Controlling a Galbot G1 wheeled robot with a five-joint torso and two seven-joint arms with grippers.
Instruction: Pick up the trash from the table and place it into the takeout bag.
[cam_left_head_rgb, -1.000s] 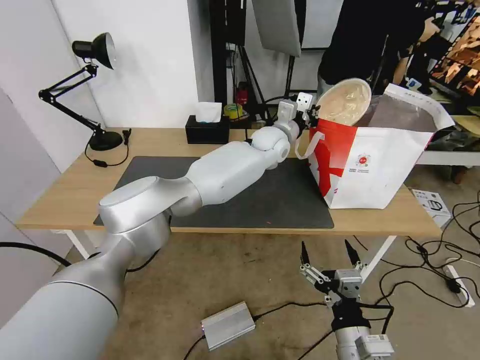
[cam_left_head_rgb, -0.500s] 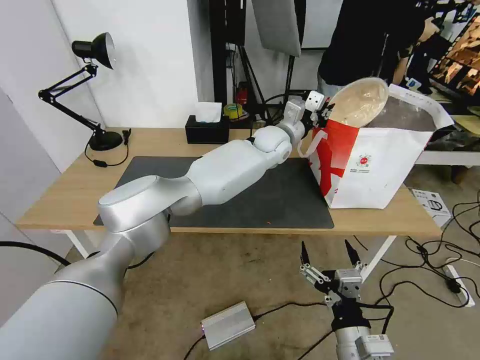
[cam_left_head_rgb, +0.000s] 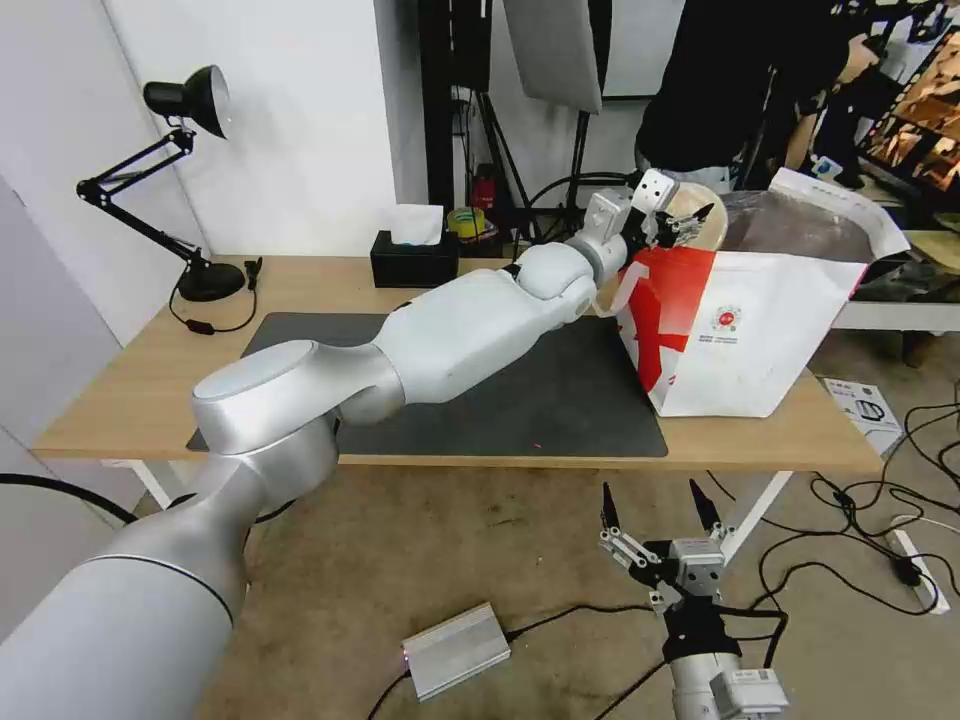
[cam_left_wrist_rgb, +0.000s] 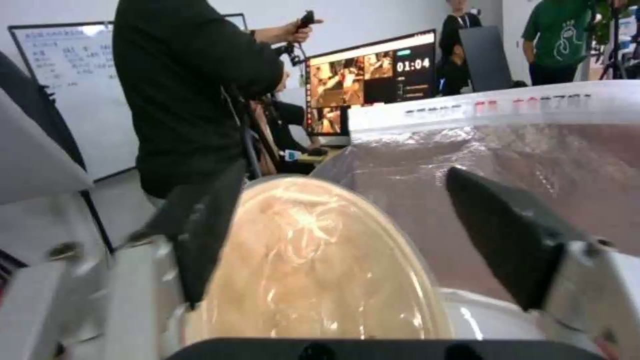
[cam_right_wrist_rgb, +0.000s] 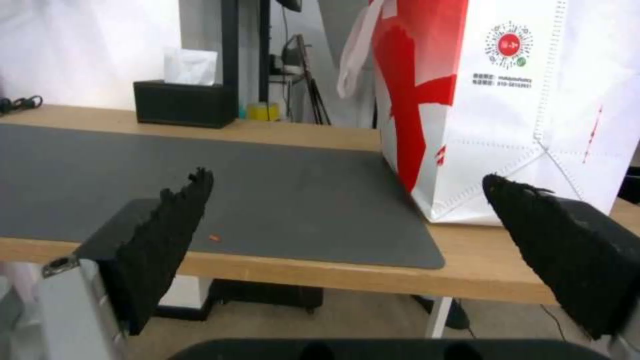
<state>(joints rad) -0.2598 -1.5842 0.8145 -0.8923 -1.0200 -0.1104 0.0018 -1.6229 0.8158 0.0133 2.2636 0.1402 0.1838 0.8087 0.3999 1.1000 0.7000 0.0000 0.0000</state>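
Head view: the table (cam_left_head_rgb: 130, 400), a long light-wood top on white legs, runs across the middle of the frame, and a dark grey mat (cam_left_head_rgb: 560, 400) covers its centre. At the right end of the table stands the takeout bag (cam_left_head_rgb: 760, 330), white with a red side panel, a small round logo and silver foil lining (its mouth gapes toward the upper right of the frame). The robot's left arm stretches from the lower left of the frame diagonally up across the mat to the bag's near rim, where the left gripper (cam_left_head_rgb: 690, 222) sits at the bag's mouth, just above the red panel. Its fingers are spread apart, one on each side of the paper bowl (cam_left_head_rgb: 705, 225), which shows tilted behind them at the rim; in the left wrist view the bowl's (cam_left_wrist_rgb: 313, 265) pale lid lies between the two dark fingers (cam_left_wrist_rgb: 507, 240), with the foil lining behind, and whether the fingers touch it cannot be told. At the bottom of the head frame, right of centre, below the table edge, the right gripper (cam_left_head_rgb: 655, 515) hangs parked with its fingers wide apart and nothing between them. In the upper left of the frame a black desk lamp (cam_left_head_rgb: 185, 100) stands on the table, and a black tissue box (cam_left_head_rgb: 415, 258) sits at the back edge, centre.
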